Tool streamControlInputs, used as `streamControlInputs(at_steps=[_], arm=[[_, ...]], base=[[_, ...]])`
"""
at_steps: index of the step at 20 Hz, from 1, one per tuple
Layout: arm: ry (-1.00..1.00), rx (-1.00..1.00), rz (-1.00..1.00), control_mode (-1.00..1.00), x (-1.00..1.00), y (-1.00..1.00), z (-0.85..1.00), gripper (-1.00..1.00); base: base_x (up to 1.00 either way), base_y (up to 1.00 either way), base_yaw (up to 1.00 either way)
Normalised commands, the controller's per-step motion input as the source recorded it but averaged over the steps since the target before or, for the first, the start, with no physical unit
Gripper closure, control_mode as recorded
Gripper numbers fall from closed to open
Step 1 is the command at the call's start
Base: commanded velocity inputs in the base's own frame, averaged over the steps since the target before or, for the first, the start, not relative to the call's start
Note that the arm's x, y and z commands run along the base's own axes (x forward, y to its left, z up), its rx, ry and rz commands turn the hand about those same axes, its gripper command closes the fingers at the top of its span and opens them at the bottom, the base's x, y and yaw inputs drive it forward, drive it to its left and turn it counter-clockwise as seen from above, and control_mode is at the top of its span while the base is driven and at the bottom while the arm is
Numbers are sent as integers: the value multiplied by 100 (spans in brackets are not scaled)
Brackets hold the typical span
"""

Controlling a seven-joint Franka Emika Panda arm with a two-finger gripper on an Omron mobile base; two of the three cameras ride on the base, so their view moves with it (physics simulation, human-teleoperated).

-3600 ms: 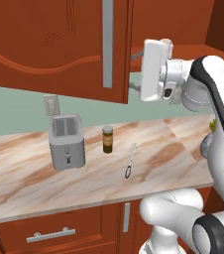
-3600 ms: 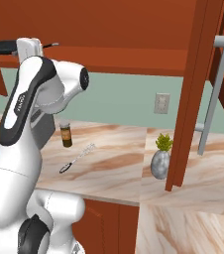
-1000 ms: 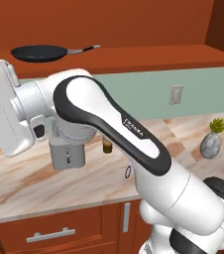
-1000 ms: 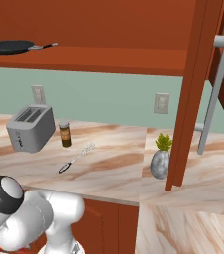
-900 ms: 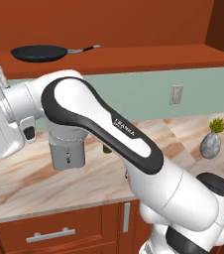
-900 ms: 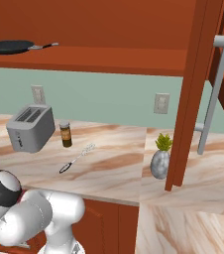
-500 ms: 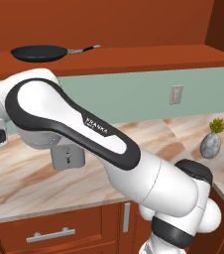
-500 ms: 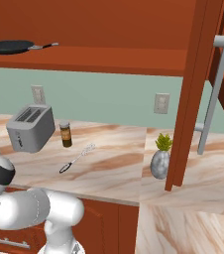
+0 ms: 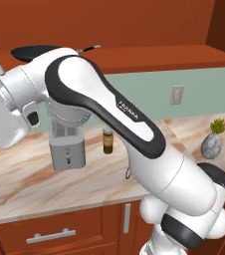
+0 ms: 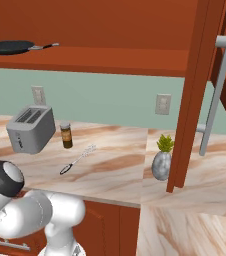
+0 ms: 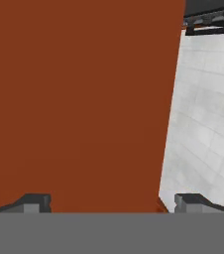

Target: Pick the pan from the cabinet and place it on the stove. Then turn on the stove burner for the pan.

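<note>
The black pan (image 10: 9, 47) lies on the open cabinet's shelf (image 10: 110, 60) at the upper left, its thin handle (image 10: 46, 45) pointing right. In the left base view my arm covers part of the pan (image 9: 31, 50). My hand (image 9: 2, 107) is at that view's far left edge, below the shelf. In the hand view the gripper (image 11: 113, 203) is open and empty, fingertips (image 11: 33, 202) wide apart, facing a flat reddish-brown panel (image 11: 79, 99). A dark grated strip (image 11: 210, 19) at the top right may be the stove; I cannot tell.
On the marble counter (image 10: 110, 170) stand a grey toaster (image 10: 31, 129), a spice bottle (image 10: 66, 135), a whisk (image 10: 77, 159) and a small plant in a grey vase (image 10: 161, 160). The open cabinet door (image 10: 192, 95) with its bar handle juts out at the right.
My arm has swung up and right, so its upper link now crosses in front of the pan in the left base view. The pan and the counter items have not moved.
</note>
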Motion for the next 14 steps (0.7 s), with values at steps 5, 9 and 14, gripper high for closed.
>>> streamControlInputs(at_steps=[5, 9, 14], arm=[[-18, 0, 6, -100, 0, -86, -1, -100], [-31, 0, 6, -100, 0, -74, -1, -100], [-34, 0, 8, -100, 9, -70, 0, -100]], base=[[0, 0, 0], [0, 0, 0], [0, 0, 0]])
